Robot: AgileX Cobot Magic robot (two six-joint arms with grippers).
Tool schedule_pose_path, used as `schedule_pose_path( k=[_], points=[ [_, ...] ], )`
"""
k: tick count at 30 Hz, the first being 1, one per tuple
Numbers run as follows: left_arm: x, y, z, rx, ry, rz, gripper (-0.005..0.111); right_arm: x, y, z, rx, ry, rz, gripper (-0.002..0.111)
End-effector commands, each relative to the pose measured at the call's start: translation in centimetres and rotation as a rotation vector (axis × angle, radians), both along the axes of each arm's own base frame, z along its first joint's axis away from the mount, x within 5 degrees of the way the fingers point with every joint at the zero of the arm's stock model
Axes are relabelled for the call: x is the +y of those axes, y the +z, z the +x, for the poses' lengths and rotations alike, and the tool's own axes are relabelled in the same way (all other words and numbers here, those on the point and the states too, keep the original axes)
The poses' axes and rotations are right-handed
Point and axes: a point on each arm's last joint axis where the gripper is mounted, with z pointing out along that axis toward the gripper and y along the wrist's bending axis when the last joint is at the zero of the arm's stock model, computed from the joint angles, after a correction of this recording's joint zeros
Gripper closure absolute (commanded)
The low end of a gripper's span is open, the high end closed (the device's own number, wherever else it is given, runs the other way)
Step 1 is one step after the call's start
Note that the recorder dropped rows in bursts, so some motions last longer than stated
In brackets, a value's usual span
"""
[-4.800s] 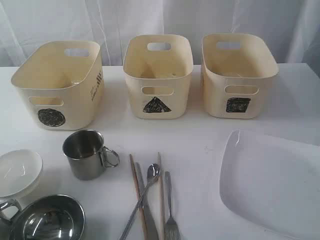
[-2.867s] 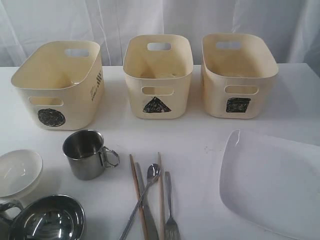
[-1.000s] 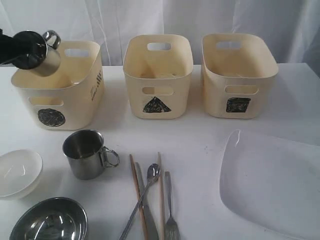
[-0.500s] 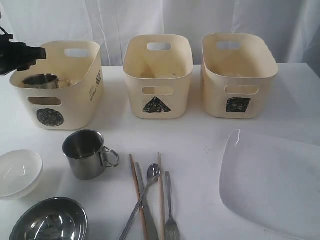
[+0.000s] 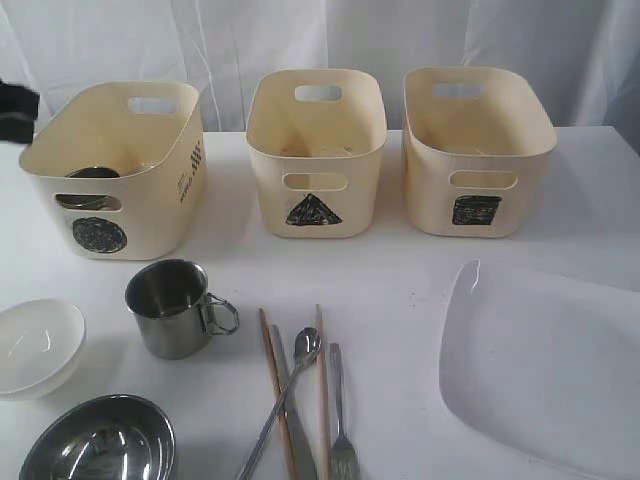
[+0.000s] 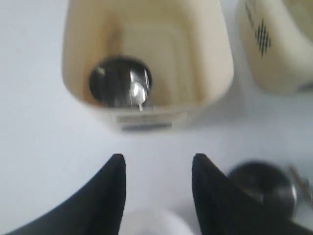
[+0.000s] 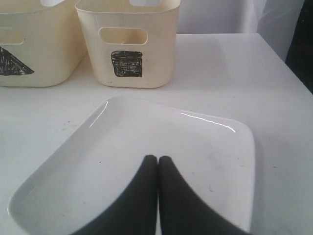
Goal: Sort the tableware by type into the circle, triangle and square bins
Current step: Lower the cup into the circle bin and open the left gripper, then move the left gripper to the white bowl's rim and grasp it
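A small steel cup (image 5: pixel 90 176) lies inside the circle bin (image 5: pixel 150 190). In the left wrist view my left gripper (image 6: pixel 157 159) stands open and empty, back from that bin (image 6: pixel 205 63), with the cup (image 6: pixel 120 81) on its floor. The triangle bin (image 5: pixel 316 150) and square bin (image 5: pixel 478 150) stand to the right. On the table in front lie the steel mug (image 5: pixel 170 308), white bowl (image 5: pixel 35 345), steel bowl (image 5: pixel 100 445), chopsticks (image 5: pixel 272 375), spoon (image 5: pixel 303 347), knife (image 5: pixel 296 440), fork (image 5: pixel 341 420) and plate (image 5: pixel 545 370). My right gripper (image 7: pixel 157 159) is shut and empty above the plate (image 7: pixel 122 147).
Only a dark bit of the left arm (image 5: pixel 14 112) shows at the exterior view's left edge. White curtains hang behind the bins. The table's right edge (image 7: pixel 288 63) is near the square bin (image 7: pixel 129 44).
The left gripper has opened and let the steel cup drop into the circle bin, then drawn back to the left. The right gripper has not moved.
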Motion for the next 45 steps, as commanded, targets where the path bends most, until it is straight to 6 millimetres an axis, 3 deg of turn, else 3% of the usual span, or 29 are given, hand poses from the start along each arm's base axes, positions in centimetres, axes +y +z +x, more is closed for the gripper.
schedule_pose_path(
  k=[1, 6, 12, 26, 30, 37, 45],
  points=[
    [0.3, -2.1, -3.4, 0.384, -0.128, 0.128, 0.058, 0.0, 0.1, 0.0, -0.015, -0.005, 0.0, 0.108],
    [1.5, -3.5, -5.2, 0.525, -0.067, 0.218, 0.058, 0.0, 0.1, 0.0, -0.015, -0.005, 0.0, 0.108],
    [1.7, -2.2, -5.6, 0.383, 0.012, 0.182, 0.058, 0.0, 0.1, 0.0, -0.015, -0.005, 0.0, 0.108],
    [3.2, -2.9, -7.0, 0.364, 0.134, 0.278, 0.058, 0.0, 0.1, 0.0, -0.015, -0.005, 0.0, 0.108],
    [3.1, -3.7, -7.8, 0.293, 0.158, 0.244, 0.058, 0.0, 0.1, 0.0, -0.015, -0.005, -0.003, 0.108],
    [3.5, -6.4, -9.1, 0.369, 0.158, 0.284, 0.058, 0.0, 0.1, 0.0, -0.015, -0.005, -0.003, 0.108],
    [3.8, -8.0, -9.8, 0.415, 0.132, 0.335, 0.058, 0.0, 0.1, 0.0, -0.015, -0.005, -0.001, 0.108]
  ],
)
